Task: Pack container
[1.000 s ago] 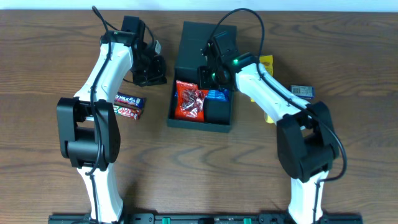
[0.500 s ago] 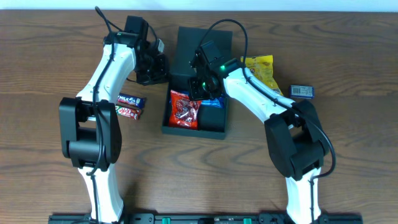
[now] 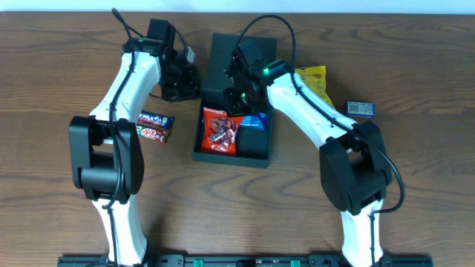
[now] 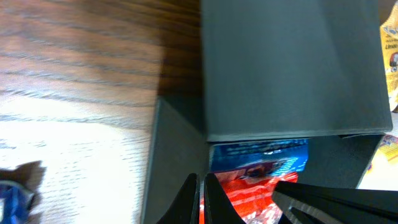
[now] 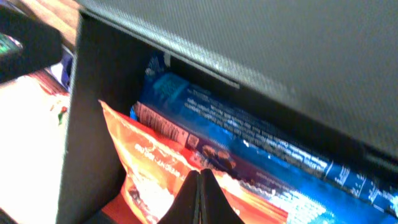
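Note:
The dark teal container [image 3: 230, 156] lies open at the table's middle, its flap lid [image 3: 226, 55] at the far end. A red packet [image 3: 220, 130] and a blue packet [image 3: 254, 122] lie inside. My right gripper [image 3: 241, 95] is shut and empty, low over the box's back part under the lid edge. In the right wrist view its tips [image 5: 200, 182] hover over the red packet [image 5: 146, 177] and blue packet [image 5: 261, 165], with the lid [image 5: 261, 43] above. My left gripper [image 3: 183, 83] is shut and empty beside the box's left wall [image 4: 174, 162]; its tips [image 4: 203, 190] show at the wall's top edge.
A yellow packet [image 3: 310, 80] lies right of the box, a small blue packet [image 3: 361, 109] farther right. Two chocolate bars [image 3: 156, 127] lie left of the box beside my left arm. The table's back edge runs just behind the lid.
The box has slid left and turned a little. My right gripper moved left with it and now sits slightly nearer to me. The left arm barely moved.

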{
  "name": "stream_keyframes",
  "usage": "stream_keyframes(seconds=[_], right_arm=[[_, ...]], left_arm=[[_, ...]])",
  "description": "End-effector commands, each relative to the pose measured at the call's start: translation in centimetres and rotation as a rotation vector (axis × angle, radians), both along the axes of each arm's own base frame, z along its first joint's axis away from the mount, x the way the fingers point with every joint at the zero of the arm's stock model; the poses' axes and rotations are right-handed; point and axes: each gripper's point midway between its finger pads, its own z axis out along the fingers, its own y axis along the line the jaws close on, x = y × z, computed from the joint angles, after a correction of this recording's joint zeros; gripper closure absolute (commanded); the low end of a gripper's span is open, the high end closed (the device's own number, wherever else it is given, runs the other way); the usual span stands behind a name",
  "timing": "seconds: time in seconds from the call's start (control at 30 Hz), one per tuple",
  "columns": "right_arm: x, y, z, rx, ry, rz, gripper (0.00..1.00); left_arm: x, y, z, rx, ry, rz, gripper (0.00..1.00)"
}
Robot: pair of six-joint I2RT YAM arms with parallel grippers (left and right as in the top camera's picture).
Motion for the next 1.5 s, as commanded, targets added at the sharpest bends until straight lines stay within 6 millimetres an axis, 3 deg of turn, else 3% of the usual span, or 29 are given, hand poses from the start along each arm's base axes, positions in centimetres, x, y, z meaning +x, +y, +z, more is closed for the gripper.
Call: stream_keyframes(seconds=[0.0, 0.1, 0.2, 0.23, 0.5, 0.7, 1.03, 1.27, 1.47], right_arm=[[0.2, 0.7, 1.6, 0.03, -0.033, 0.046, 0.99], [-0.1, 0.7, 1.6, 0.026, -0.032, 0.067, 0.99], [-0.2, 0.7, 1.6, 0.024, -0.037, 0.08, 0.99], [-0.2, 0.7, 1.6, 0.023, -0.04, 0.087, 0.99], [-0.1, 0.6, 1.5, 0.016, -0.053, 0.108, 0.98], [0.0, 0.4, 1.2, -0.003, -0.065, 0.117, 0.98], [-1.8, 1.2, -0.3, -0.039, -0.036, 0.162, 0.99], [-3.6, 0.7, -3.0, -0.091, 0.028, 0.177, 0.98], [-3.5, 0.9, -2.7, -0.085, 0.021, 0.175, 0.99]], left_arm=[[-0.3, 0.8, 2.0, -0.004, -0.032, 0.0, 0.94], [-1.2, 2.3, 3.6, 0.07, -0.062, -0.015, 0.94], [-3.4, 5.7, 3.3, 0.25, 0.005, -0.003, 0.94], [-3.9, 5.8, 3.0, 0.246, 0.031, -0.005, 0.94], [-8.4, 2.3, -2.7, 0.001, 0.171, -0.038, 0.94], [-8.9, 1.1, -4.4, -0.061, 0.187, 0.008, 0.94], [-9.0, -1.4, -4.7, -0.077, 0.164, -0.029, 0.94], [-8.9, -1.5, -4.6, -0.08, 0.163, -0.025, 0.94], [-8.9, -1.5, -4.6, -0.08, 0.162, -0.025, 0.94]])
